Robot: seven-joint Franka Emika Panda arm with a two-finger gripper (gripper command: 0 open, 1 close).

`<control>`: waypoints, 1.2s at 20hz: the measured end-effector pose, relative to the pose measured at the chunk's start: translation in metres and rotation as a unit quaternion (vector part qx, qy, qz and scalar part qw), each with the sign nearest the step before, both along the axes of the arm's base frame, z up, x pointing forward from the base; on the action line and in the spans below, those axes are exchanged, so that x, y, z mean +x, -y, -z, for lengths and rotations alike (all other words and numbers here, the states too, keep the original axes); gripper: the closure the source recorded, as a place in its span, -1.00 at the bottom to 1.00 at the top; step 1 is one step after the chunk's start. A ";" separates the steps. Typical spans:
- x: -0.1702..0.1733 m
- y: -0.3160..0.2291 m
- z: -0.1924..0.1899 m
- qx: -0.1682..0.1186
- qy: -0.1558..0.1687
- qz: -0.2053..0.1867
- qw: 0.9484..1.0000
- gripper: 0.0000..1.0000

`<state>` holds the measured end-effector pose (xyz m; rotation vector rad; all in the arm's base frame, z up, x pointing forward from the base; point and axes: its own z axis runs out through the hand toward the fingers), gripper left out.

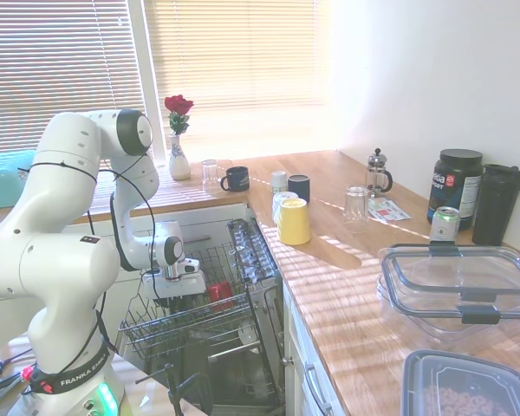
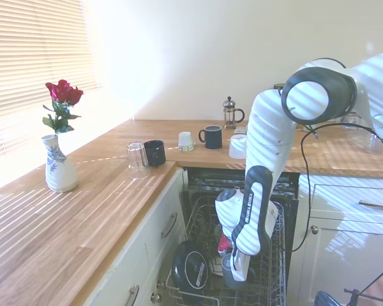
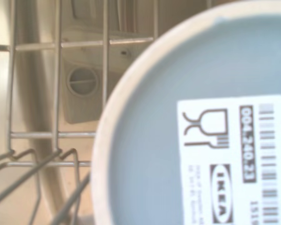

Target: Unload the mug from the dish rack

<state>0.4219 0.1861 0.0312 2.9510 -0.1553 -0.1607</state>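
**Grey-blue mug under the claw, in the rack**

Lowered claw point(image 2: 233, 275) right above the upturned mug point(image 2: 228, 271); finger spread impossible to tell. Sat in the wire dish rack point(image 1: 169, 325), beside a red cup point(image 1: 218, 293). Filled the wrist view, white label on its base.

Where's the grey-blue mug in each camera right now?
First exterior: not discernible, hidden under the gripper in the dish rack.
Second exterior: the mug sits low centre, by the arm's end.
Wrist: its labelled base fills most of the picture.
Shared landmark: wire dish rack.
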 end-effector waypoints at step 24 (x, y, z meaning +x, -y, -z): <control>0.021 0.062 -0.253 0.053 0.123 0.113 0.984 1.00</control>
